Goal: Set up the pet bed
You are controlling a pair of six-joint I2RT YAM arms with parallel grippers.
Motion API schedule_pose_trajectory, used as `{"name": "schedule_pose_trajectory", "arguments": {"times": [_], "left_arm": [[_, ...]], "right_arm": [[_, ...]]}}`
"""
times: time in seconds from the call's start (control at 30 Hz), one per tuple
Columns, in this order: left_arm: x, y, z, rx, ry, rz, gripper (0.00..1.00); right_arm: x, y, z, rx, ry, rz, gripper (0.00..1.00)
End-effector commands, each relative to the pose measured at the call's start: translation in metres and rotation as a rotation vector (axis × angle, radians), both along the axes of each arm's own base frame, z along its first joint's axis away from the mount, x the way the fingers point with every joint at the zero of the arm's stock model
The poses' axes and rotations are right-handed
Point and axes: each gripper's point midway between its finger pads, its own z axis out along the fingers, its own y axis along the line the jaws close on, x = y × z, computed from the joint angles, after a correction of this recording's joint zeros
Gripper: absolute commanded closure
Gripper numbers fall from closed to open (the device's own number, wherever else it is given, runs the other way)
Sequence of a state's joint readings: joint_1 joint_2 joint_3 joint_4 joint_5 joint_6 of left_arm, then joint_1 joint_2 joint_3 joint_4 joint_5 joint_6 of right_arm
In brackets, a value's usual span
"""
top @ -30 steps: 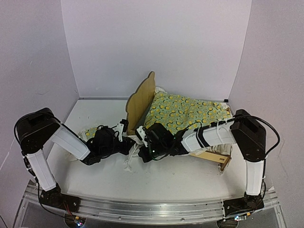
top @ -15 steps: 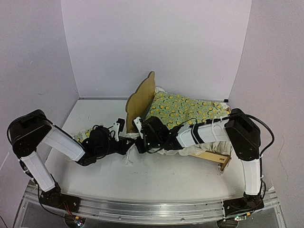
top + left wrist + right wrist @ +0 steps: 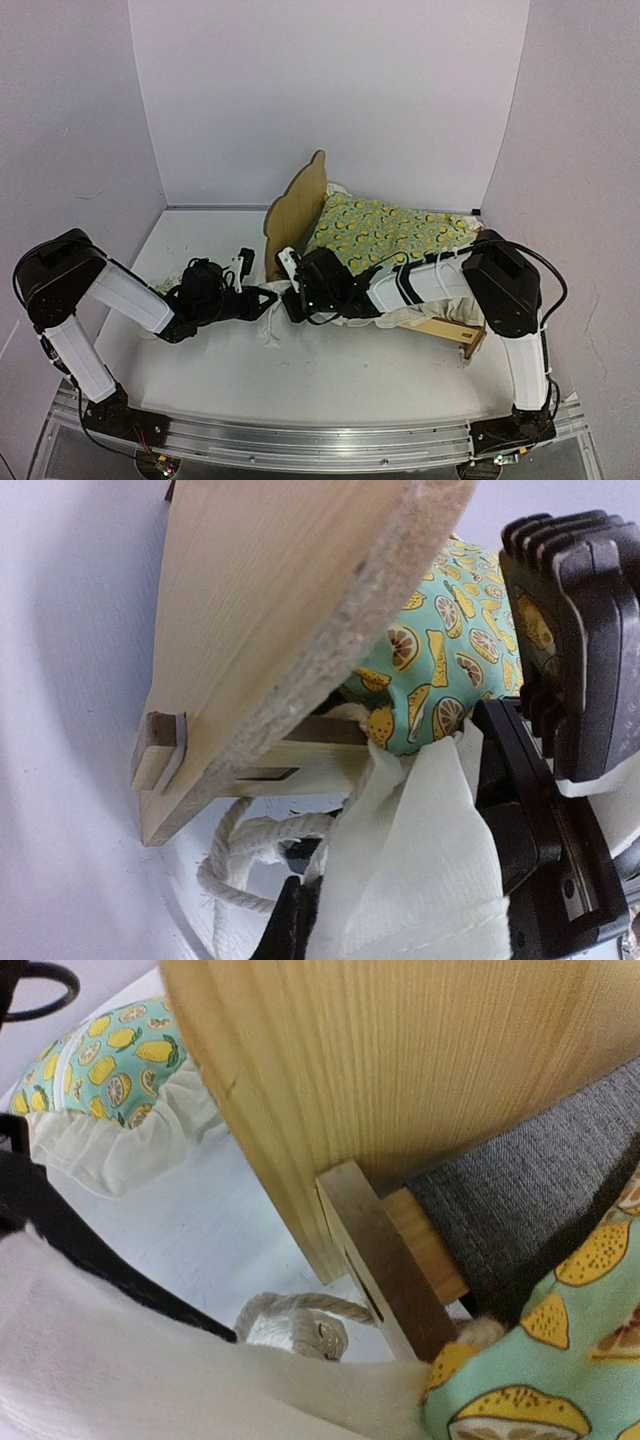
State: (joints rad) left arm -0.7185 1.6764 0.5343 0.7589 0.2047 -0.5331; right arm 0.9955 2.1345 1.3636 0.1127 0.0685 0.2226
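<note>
The pet bed (image 3: 298,205) stands mid-table with its bear-ear headboard upright. Its plywood also shows in the left wrist view (image 3: 290,610) and the right wrist view (image 3: 400,1060), where the grey base panel (image 3: 540,1190) shows too. The lemon-print quilt (image 3: 385,230) lies on the bed. Its white ruffle (image 3: 270,322) hangs off the headboard-end corner. My left gripper (image 3: 258,296) is shut on that ruffle (image 3: 430,870), with one dark finger (image 3: 292,925) showing beside the cloth. My right gripper (image 3: 288,288) meets it at the same corner, its fingers buried under the ruffle (image 3: 150,1360).
The small matching pillow (image 3: 110,1090) lies on the table left of the headboard, mostly behind my left arm in the top view. A loop of white rope (image 3: 240,860) lies on the table under the bed's corner (image 3: 300,1325). White walls enclose the table.
My right gripper has shifted left and slightly back along the bed's front corner, close to the left one, taking the white ruffle with it. The bed has not moved.
</note>
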Motion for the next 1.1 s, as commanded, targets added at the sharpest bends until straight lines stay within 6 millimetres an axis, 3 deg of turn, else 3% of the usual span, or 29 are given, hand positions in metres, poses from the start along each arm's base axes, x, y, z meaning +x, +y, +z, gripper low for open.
{"name": "schedule_pose_trajectory", "arguments": {"times": [0.0, 0.13, 0.3, 0.43, 0.53, 0.63, 0.8, 0.87, 0.97, 1.07], "left_arm": [[-0.002, -0.003, 0.001, -0.049, 0.063, -0.046, 1.00], [-0.004, -0.008, -0.004, -0.071, 0.112, -0.084, 1.00], [-0.001, -0.010, -0.009, -0.072, 0.130, -0.088, 1.00], [0.001, -0.008, 0.001, -0.062, 0.075, -0.092, 1.00], [-0.003, 0.003, 0.013, -0.049, 0.022, -0.067, 0.86], [-0.008, 0.021, 0.023, -0.011, -0.046, -0.024, 0.62], [0.000, 0.045, 0.045, 0.099, -0.225, 0.048, 0.52], [0.007, 0.047, 0.047, 0.168, -0.301, 0.048, 0.61], [0.020, 0.040, 0.043, 0.258, -0.380, 0.013, 0.92], [0.028, 0.030, 0.030, 0.323, -0.417, -0.043, 0.96]], "right_arm": [[0.023, 0.021, 0.029, 0.145, -0.044, -0.036, 1.00], [0.024, 0.031, 0.029, 0.228, -0.023, 0.027, 1.00], [0.020, 0.029, 0.034, 0.280, -0.096, 0.085, 1.00], [0.025, 0.030, 0.026, 0.270, -0.095, 0.093, 1.00], [0.025, 0.025, 0.021, 0.245, -0.093, 0.089, 1.00], [0.023, 0.021, 0.015, 0.222, -0.095, 0.093, 1.00], [0.024, 0.017, 0.014, 0.215, -0.094, 0.098, 1.00], [0.023, 0.018, 0.017, 0.222, -0.093, 0.109, 1.00], [0.023, 0.018, 0.021, 0.224, -0.097, 0.112, 1.00], [0.024, 0.017, 0.023, 0.226, -0.101, 0.108, 1.00]]}}
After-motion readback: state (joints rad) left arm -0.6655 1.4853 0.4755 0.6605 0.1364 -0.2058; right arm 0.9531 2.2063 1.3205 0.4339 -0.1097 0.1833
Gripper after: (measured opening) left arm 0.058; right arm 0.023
